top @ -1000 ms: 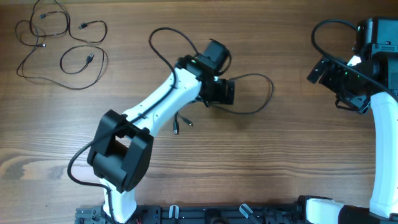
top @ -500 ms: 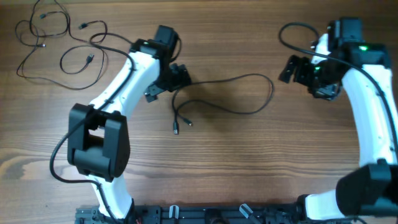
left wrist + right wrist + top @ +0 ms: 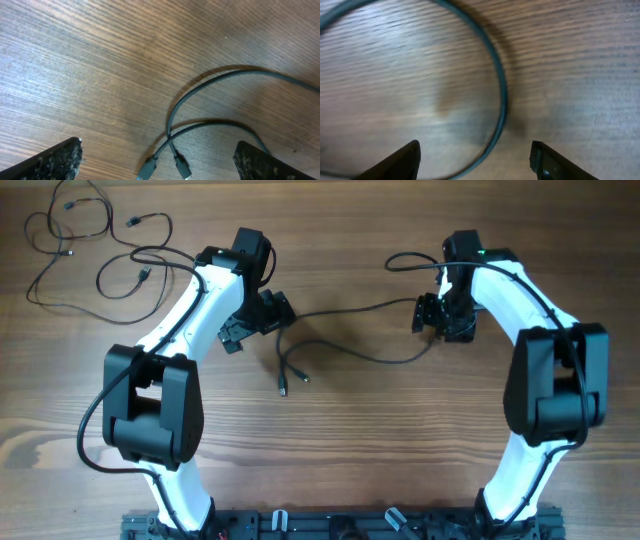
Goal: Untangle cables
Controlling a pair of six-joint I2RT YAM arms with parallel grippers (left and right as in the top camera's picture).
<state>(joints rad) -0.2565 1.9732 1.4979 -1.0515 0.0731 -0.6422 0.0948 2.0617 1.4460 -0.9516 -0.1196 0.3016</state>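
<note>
— What is the left gripper (image 3: 161,161) doing?

— It is hovering low over the table (image 3: 400,440), a little left of the middle. Its fingers (image 3: 55,159) are spread wide and gripping nothing. Just beneath it, one loose cable (image 3: 210,80) is curving back on itself. Its two plug ends (image 3: 181,167) are lying side by side between the fingertips.

— And the right gripper (image 3: 475,160)?

— It is partly open, closing and empty, right of the middle. It is looking down on the other bend of that same cable, which is arcing across the wood between its fingers.

— Where are the other cables lying?

— The remaining cables (image 3: 100,242) are sitting in the far left corner. They are thin black loops crossing one another, close beside the left arm.

— So how far along is the untangling?

— I am judging it as partly done. One cable is lying separate across the middle, though it is folded double. The corner bundle is looking overlapped, so it is probably waiting to be pulled apart. Whether it is truly knotted, I cannot tell.
</note>
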